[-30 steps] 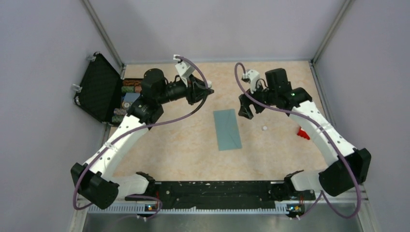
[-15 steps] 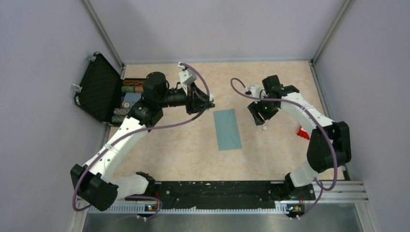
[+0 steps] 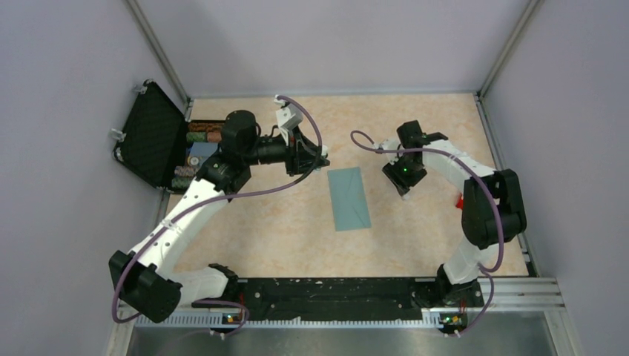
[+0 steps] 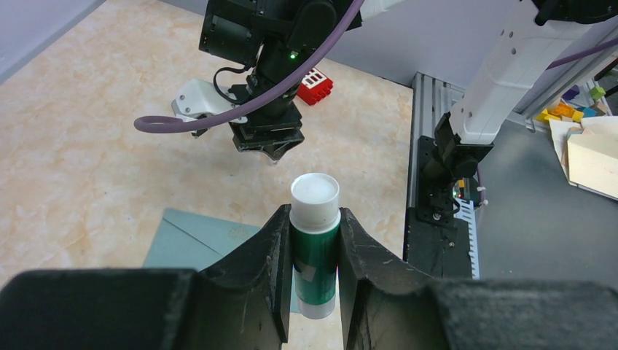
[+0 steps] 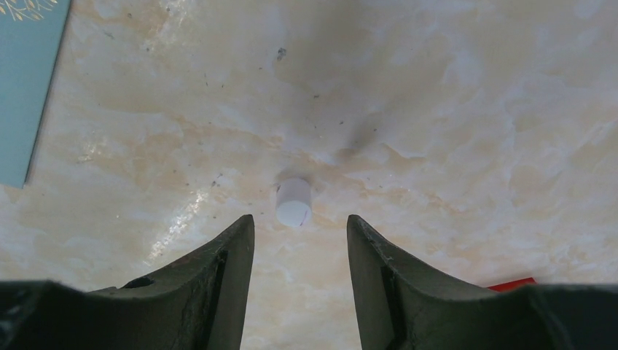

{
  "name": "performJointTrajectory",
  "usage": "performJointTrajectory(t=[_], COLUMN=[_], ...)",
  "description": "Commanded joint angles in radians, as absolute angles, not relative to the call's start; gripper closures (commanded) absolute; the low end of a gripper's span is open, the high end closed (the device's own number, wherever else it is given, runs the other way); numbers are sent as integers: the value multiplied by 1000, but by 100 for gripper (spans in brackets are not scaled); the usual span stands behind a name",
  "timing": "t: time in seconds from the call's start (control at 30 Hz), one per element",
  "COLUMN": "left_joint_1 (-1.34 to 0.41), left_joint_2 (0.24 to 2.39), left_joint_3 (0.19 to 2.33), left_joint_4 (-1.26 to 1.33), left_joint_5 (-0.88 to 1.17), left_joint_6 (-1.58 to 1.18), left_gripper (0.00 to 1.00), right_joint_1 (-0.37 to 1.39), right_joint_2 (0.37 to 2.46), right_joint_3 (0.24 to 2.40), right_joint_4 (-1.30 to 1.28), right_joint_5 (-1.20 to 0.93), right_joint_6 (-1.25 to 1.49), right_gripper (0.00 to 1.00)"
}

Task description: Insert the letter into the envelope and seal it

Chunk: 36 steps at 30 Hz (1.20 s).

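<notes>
The teal envelope lies flat mid-table, closed; it also shows in the left wrist view and at the right wrist view's left edge. No letter is visible. My left gripper is shut on a green glue stick with a white end, held above the envelope's far left corner. My right gripper is open, pointing down just above a small white cap standing on the table right of the envelope; the cap sits just beyond its fingertips.
An open black case with several poker chips stands at the far left. A red block lies right of my right gripper and shows in the left wrist view. The black rail runs along the near edge.
My right gripper has swung down and slightly away from the envelope, lowering over the white cap, which it now hides from above. My left gripper with the glue stick shifted slightly and now holds still.
</notes>
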<state>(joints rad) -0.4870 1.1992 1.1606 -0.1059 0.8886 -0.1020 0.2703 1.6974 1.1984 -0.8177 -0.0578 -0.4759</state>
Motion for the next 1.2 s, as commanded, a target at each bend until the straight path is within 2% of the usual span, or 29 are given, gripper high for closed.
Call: performJointTrajectory(t=[0.0,0.6,0.93,1.03,1.17], left_joint_1=[-485,-484,-483,-483,-483], left_joint_2=[1203,1195,1208,1207,1207], left_joint_3=[1187,1174,1177,1177,1177], left_joint_4=[-86,-81,-65,-66,-68], left_joint_5=[882,876,876,875,876], left_joint_6=[-116,-119,-135,-137,-139], left_gripper=[100,100,100,100,100], right_joint_1=[259,258,258,258,259], right_joint_2=[1709,1751,1747,1743,1742], right_joint_3=[1192,1157,1140,1138,1145], right_joint_4=[-796,-796,-799,-792,-781], right_joint_5=[-51,-25,-38,-40,-39], right_joint_6=[-466,-470,-463,-459,-454], right_gripper=[51,59,73,73,67])
